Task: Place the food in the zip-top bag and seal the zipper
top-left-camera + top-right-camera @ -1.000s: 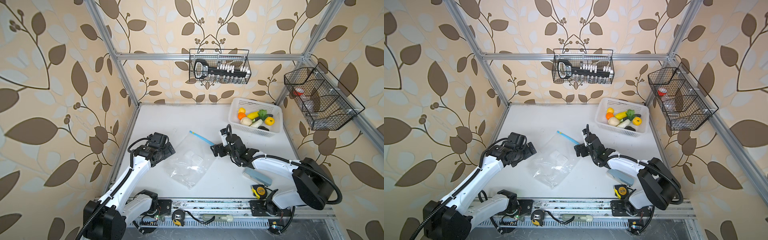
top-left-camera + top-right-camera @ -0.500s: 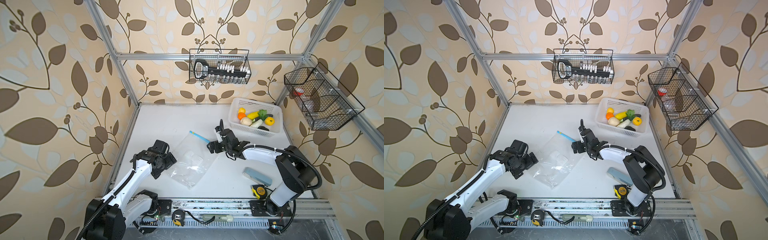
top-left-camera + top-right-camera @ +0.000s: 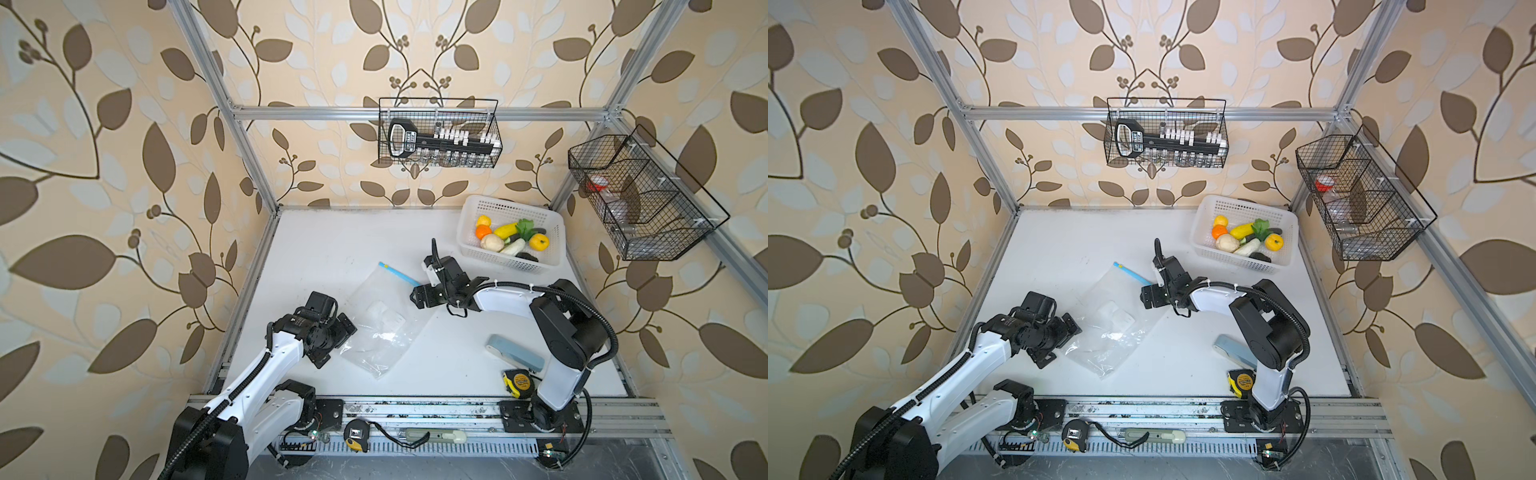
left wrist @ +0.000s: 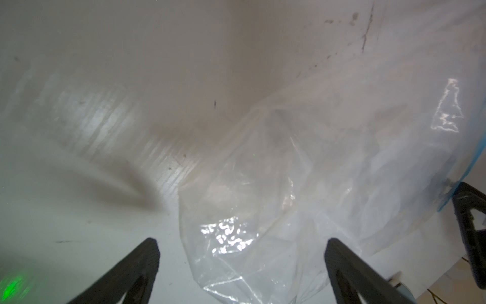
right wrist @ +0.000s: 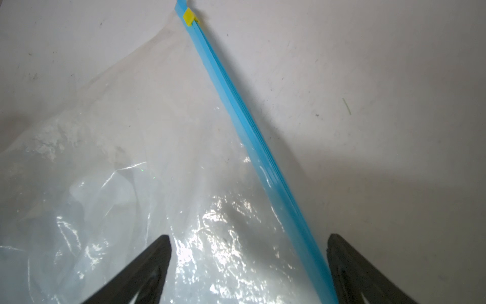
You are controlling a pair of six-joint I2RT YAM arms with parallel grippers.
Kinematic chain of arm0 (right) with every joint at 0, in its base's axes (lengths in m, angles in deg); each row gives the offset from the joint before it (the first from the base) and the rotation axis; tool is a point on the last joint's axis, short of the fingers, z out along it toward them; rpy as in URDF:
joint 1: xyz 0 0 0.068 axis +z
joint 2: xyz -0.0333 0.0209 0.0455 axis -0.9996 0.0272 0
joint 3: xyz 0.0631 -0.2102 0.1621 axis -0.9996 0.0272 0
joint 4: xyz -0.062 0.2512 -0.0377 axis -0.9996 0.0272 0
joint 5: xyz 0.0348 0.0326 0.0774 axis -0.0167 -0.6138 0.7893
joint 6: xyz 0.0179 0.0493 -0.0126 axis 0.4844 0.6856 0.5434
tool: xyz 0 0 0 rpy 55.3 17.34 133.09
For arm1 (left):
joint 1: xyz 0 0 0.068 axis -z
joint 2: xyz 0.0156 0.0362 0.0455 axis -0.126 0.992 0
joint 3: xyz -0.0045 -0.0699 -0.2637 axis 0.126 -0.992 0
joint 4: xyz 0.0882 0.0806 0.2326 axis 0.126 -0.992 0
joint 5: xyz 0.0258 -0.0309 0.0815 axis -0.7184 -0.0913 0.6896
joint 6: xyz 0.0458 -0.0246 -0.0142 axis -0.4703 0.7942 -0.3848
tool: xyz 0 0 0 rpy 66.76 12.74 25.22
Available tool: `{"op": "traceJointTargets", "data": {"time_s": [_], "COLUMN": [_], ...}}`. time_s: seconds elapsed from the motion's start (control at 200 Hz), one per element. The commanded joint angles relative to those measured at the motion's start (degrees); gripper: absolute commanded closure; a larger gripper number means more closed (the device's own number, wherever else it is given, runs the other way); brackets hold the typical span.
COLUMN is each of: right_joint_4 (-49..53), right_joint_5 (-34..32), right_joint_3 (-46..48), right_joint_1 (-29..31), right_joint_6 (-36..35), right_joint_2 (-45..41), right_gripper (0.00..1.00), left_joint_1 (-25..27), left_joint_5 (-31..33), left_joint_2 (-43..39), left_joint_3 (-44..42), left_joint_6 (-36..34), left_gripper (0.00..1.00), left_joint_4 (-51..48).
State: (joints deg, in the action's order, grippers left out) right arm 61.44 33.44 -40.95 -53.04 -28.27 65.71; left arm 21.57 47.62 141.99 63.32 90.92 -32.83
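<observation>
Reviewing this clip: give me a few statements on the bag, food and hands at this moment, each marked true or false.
1. All the food sits in the basket. True.
2. The bag holds an orange piece. False: no food is in it.
3. The left hand and right hand are both open. True.
4. The right hand grips the slider. False: the slider is at the far end of the zipper; the open hand straddles the other end.
5. The tape measure lies in the basket. False: it lies on the table, near the front.
</observation>
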Motion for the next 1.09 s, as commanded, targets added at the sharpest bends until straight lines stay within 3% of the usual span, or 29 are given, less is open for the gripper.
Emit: {"op": "traceJointTargets", "data": {"time_s": [0.0, 1.09], "right_joint_4": [1.4, -1.2], "right_joint_5": [1.1, 0.9], "right_joint_3": [0.5, 15.3], "right_joint_1": [0.8, 6.3], "right_joint_6": [0.4, 7.3], "right_joint_2": [-0.5, -14.0], "right_gripper": [0.07, 0.09], "left_joint_1": [0.4, 0.4], "left_joint_5": [-0.9, 4.0], "left_joint_2": [1.2, 22.7], "left_joint_3": [1.2, 17.6], "left_joint_6": [1.3, -9.3], "left_gripper": [0.01, 0.01], "left_joint_4": [2.5, 2.6]}}
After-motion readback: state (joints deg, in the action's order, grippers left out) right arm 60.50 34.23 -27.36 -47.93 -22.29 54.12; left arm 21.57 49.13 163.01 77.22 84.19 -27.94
